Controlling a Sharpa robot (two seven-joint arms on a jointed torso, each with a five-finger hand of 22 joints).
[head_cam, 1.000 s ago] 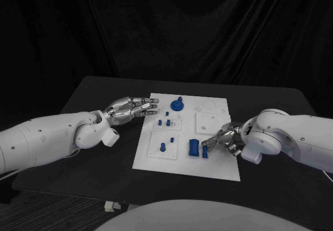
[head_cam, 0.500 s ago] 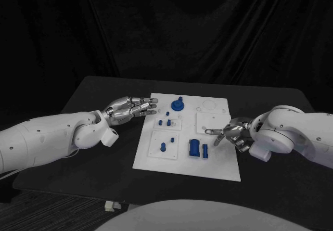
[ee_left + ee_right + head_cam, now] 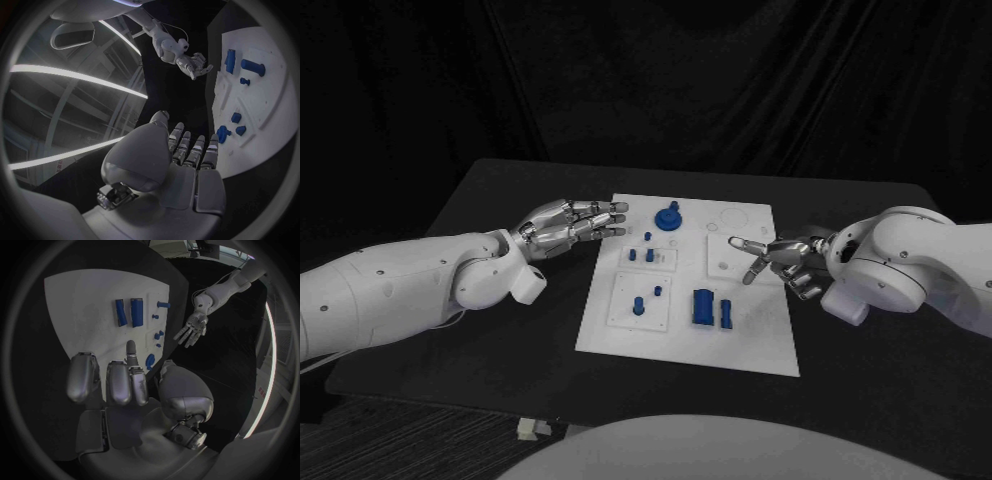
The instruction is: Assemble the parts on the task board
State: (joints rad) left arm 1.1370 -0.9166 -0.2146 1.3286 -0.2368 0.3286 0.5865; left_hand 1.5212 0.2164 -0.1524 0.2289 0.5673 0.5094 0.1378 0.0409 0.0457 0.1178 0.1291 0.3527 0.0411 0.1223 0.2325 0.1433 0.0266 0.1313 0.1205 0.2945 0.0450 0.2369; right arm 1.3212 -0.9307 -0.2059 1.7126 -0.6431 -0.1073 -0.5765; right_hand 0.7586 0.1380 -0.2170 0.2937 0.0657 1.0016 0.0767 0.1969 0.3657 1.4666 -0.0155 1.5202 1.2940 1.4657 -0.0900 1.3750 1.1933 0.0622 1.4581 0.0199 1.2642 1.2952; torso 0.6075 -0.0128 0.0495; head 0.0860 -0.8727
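Now both silver hands seen empty, only the left one open: left hand (image 3: 571,224) beside white rectangular task board (image 3: 747,345), right hand (image 3: 783,257) at its opposite edge.

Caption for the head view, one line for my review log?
Both hands, left hand and right hand, hover empty at opposite edges of the task board, blue parts resting on it.

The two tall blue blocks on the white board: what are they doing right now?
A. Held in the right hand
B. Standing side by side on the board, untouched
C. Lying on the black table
B: the blue blocks stand together on the task board; the right hand is apart from them, holding nothing.
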